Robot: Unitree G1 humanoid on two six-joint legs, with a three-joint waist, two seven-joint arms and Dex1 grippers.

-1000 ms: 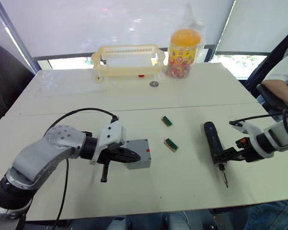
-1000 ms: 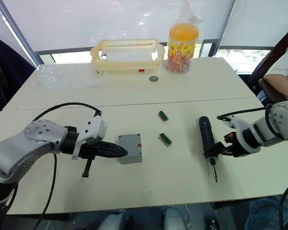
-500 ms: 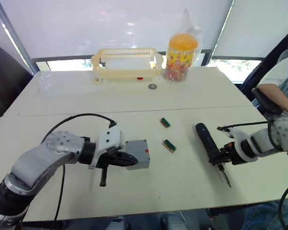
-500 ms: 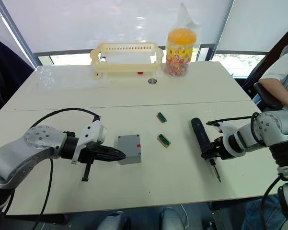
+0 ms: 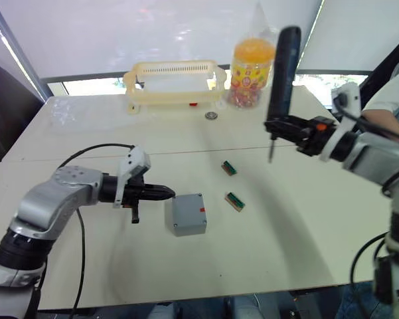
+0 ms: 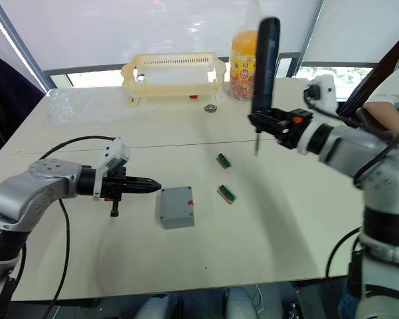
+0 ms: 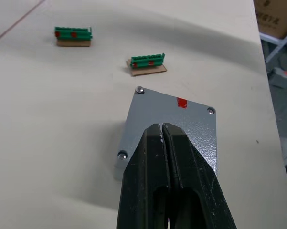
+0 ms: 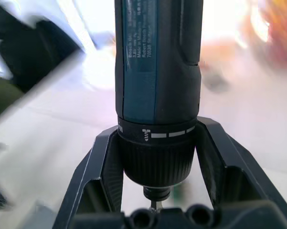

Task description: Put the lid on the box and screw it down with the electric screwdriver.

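Observation:
The grey box [image 5: 188,214] sits on the table's near left, with a red mark on top. Its flat top face, the lid [image 7: 172,117], lies on it with screw heads at the corners. My left gripper [image 5: 160,193] is shut and empty. It points at the box's left side, tips right at its edge; contact cannot be told. My right gripper [image 5: 287,126] is shut on the electric screwdriver [image 5: 282,70]. It holds the black tool upright in the air over the table's right middle, bit pointing down. In the right wrist view the fingers [image 8: 98,176] clamp the screwdriver's collar [image 8: 156,157].
Two small green connector pieces [image 5: 230,168] [image 5: 236,200] lie right of the box. A cream basket [image 5: 172,83], an orange-lidded jar [image 5: 252,66] and a small round disc [image 5: 212,115] stand at the back. A person [image 5: 393,90] sits at the far right.
My right arm has lifted the screwdriver off the table and swung it upright, up and to the left. My left gripper has drawn back leftward off the box top.

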